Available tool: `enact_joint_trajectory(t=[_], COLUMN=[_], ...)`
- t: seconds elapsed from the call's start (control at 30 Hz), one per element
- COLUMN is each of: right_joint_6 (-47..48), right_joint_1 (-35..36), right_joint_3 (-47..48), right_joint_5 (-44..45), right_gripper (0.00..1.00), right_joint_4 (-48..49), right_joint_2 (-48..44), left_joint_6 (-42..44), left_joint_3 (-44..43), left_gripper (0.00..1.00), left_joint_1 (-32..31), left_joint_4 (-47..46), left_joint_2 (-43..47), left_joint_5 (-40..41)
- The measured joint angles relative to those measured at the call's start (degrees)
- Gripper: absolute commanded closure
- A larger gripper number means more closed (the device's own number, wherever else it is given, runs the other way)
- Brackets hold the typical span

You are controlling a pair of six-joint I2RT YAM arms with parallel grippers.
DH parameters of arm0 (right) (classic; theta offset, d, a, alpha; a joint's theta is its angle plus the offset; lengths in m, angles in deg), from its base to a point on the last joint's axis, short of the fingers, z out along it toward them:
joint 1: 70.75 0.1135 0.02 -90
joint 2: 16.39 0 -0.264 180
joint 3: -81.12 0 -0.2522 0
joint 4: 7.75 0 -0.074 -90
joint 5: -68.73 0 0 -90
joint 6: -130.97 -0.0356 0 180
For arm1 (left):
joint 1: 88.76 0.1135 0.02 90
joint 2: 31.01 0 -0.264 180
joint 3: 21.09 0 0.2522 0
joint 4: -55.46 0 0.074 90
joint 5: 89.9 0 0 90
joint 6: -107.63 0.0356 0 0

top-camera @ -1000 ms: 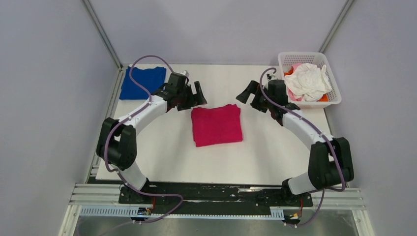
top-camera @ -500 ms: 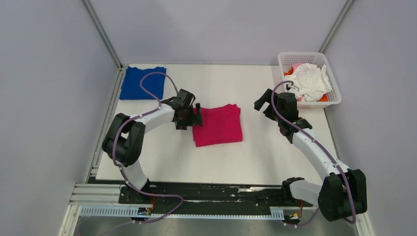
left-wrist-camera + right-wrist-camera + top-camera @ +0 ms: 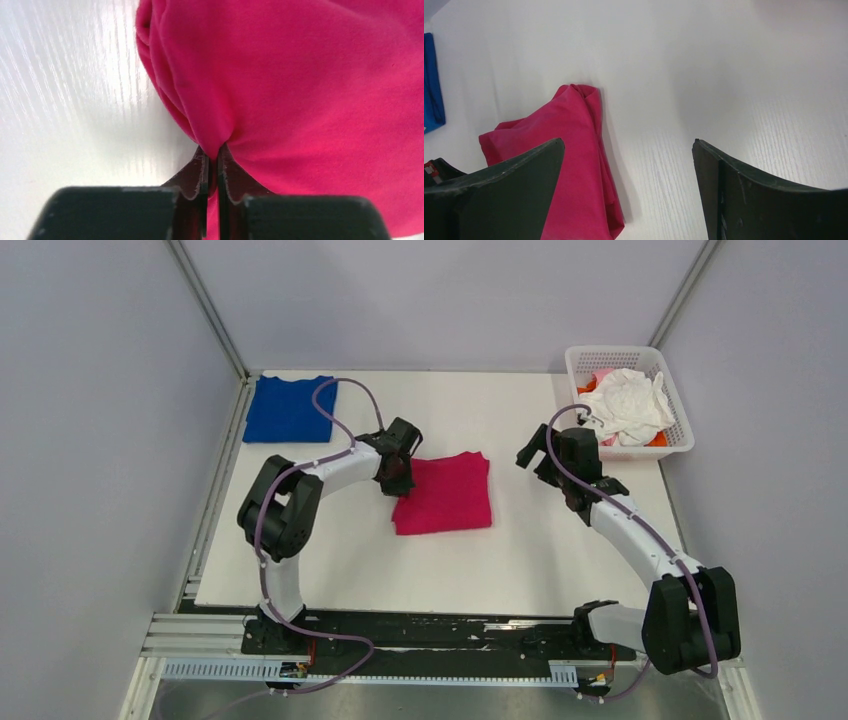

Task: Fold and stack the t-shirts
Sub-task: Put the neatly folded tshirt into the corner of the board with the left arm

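A folded magenta-pink t-shirt (image 3: pixel 445 495) lies mid-table. My left gripper (image 3: pixel 399 480) is shut on its left edge; in the left wrist view the cloth (image 3: pixel 300 85) is pinched and bunched between the closed fingertips (image 3: pixel 212 155). A folded royal blue t-shirt (image 3: pixel 290 408) lies flat at the far left corner. My right gripper (image 3: pixel 535 448) hovers open to the right of the magenta shirt, empty; its wrist view shows the shirt (image 3: pixel 569 165) below its left finger (image 3: pixel 504 185). White, pale pink and orange t-shirts (image 3: pixel 625 405) are heaped in the basket.
A white plastic lattice basket (image 3: pixel 680 410) stands at the far right corner. The white table (image 3: pixel 560 560) ends in a metal rail at the near edge, where both arm bases are bolted. Grey walls close in both sides.
My left gripper moved down onto the magenta shirt's left edge and closed on it. My right arm pulled back to the right and is still moving, open.
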Motion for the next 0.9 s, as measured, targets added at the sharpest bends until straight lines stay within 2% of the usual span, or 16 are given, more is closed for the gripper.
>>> enact_joint_trajectory(t=[0.17,0.27,0.5,0.67,0.9], right_joint_6=[0.5,1.1,2.4,3.0,3.8], right_joint_1=[-0.2,-0.3,-0.3,-0.4,-0.5], right_joint_3=[0.0,0.0,-0.4,-0.9,-0.9], right_joint_5=[-0.1,-0.1,-0.1,0.7,2.9], right_gripper=[0.0,0.0,0.0,0.0,0.0], right_joint_4=[0.0,0.3,2.0,3.2,4.3], right_joint_2=[1.0,1.0,1.2,2.5,4.9], left_joint_6=[1.0,3.0,14.0,24.9,40.7], left_joint_3=[-9.6,-15.0,-24.1,-29.4,-32.6], left_gripper=[1.0,1.0,1.0,1.0,1.0], left_joint_1=[-2.1,-2.3,-0.5,2.3,8.4], left_joint_4=[6.4,10.0,13.1,8.2,-3.2], left_joint_2=[-5.7,-9.0,-13.4,-15.1,-17.9], left_joint_5=[8.6,16.6,34.2,40.6,44.1])
